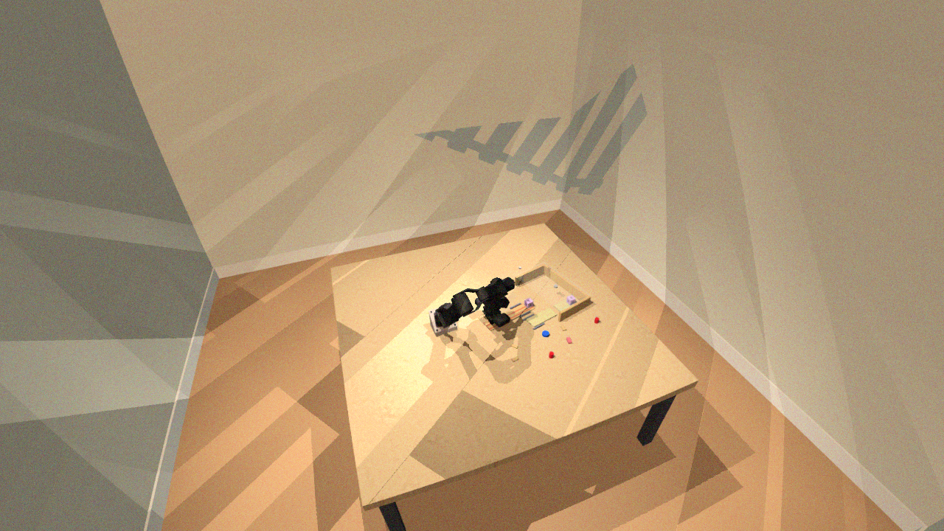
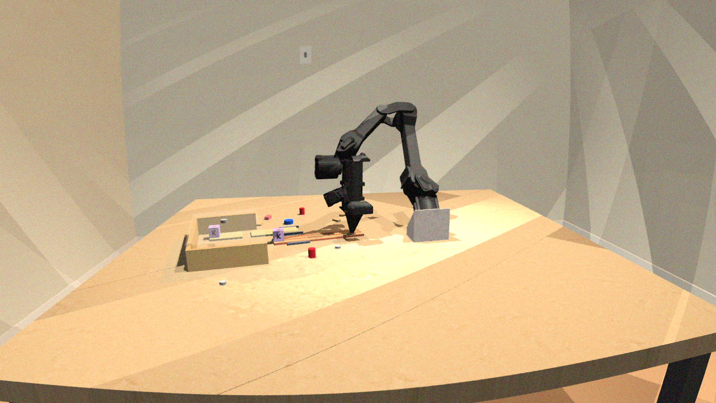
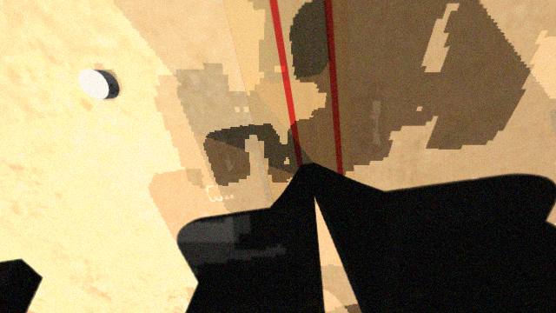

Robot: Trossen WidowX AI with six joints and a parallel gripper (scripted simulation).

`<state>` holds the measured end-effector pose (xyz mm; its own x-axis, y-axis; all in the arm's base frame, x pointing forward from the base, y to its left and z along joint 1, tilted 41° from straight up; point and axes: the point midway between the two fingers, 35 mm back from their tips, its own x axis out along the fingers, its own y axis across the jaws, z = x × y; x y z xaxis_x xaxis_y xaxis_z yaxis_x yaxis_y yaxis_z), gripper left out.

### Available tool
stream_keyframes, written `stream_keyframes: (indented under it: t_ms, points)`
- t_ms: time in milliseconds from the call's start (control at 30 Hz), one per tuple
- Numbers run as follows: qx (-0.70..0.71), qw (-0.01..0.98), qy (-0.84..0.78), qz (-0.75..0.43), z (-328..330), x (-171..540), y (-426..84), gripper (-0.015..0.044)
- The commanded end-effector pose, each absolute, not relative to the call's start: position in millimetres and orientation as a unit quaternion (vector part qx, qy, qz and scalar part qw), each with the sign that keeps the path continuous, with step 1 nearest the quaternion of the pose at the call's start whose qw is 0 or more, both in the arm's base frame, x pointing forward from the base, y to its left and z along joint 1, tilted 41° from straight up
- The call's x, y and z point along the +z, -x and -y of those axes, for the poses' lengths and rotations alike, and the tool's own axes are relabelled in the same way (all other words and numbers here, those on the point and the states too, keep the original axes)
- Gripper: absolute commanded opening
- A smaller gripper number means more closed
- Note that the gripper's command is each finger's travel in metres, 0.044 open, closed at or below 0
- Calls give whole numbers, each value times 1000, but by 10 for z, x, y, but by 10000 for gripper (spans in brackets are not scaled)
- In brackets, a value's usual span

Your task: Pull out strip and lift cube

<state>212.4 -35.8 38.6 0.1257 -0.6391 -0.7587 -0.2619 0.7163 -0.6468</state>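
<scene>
A strip with red edges (image 1: 519, 313) (image 2: 320, 237) (image 3: 313, 104) lies flat, running from the walled tray's open side toward the arm. A lilac cube marked K (image 1: 529, 303) (image 2: 278, 235) stands on its far end, just outside the tray. My gripper (image 2: 352, 232) (image 3: 308, 169) is shut, with nothing seen between its fingers; its tips are down at the strip's near end. A second lilac K cube (image 1: 571, 300) (image 2: 214, 230) stands inside the tray. A pale yellow-green strip (image 1: 542, 317) (image 2: 265, 233) lies beside the red-edged one, with a gap between its outer part and the piece under that cube.
The tray (image 1: 575, 309) (image 2: 227, 257) has raised walls. Dark guide bars (image 2: 298, 243) lie along the strips. Red cylinders (image 1: 597, 320) (image 2: 311, 252), a blue disc (image 1: 546, 333) (image 2: 288, 221), a pink block (image 1: 568, 340) (image 2: 267, 217) and a white disc (image 2: 338, 246) (image 3: 93, 83) lie around.
</scene>
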Motion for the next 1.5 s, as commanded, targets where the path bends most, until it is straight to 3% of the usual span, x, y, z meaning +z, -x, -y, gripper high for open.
stream_keyframes:
  t_ms: [0,1000,1267,1467]
  points:
    - [-144,654,350,-655,399,356,-2037,0]
    - [-144,654,350,-655,399,356,-2037,0]
    - [-144,654,350,-655,89,694,-2072,0]
    - [-175,671,317,-647,29,679,-2334,157]
